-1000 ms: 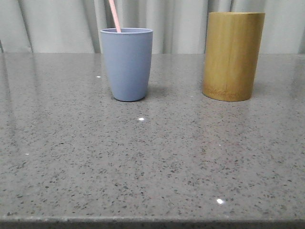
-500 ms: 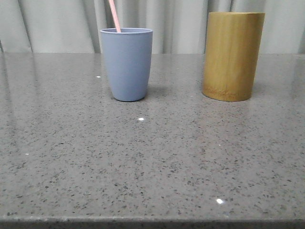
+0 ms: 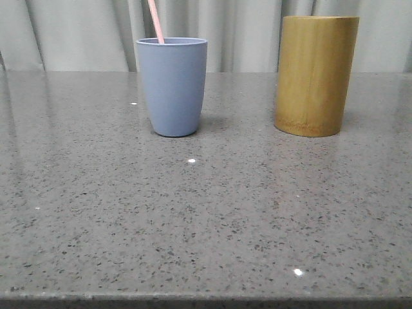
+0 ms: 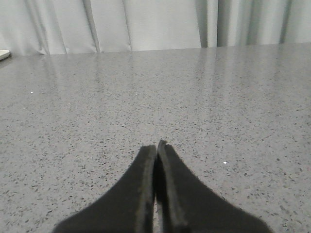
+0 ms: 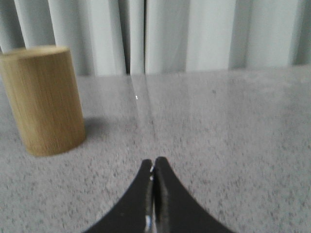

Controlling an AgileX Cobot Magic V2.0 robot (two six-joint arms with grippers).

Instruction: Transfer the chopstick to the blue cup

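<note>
The blue cup (image 3: 172, 86) stands upright at the back left of the grey table in the front view. A pale pink chopstick (image 3: 154, 20) leans out of its rim, its top cut off by the frame. Neither gripper shows in the front view. My left gripper (image 4: 156, 145) is shut and empty, low over bare table; no cup shows in its view. My right gripper (image 5: 153, 162) is shut and empty, over the table beside the bamboo cylinder (image 5: 43, 99).
The taller yellow-brown bamboo cylinder (image 3: 315, 75) stands at the back right of the speckled grey table (image 3: 206, 219). A pale curtain hangs behind the table. A white object's edge (image 4: 4, 54) shows at the far side in the left wrist view.
</note>
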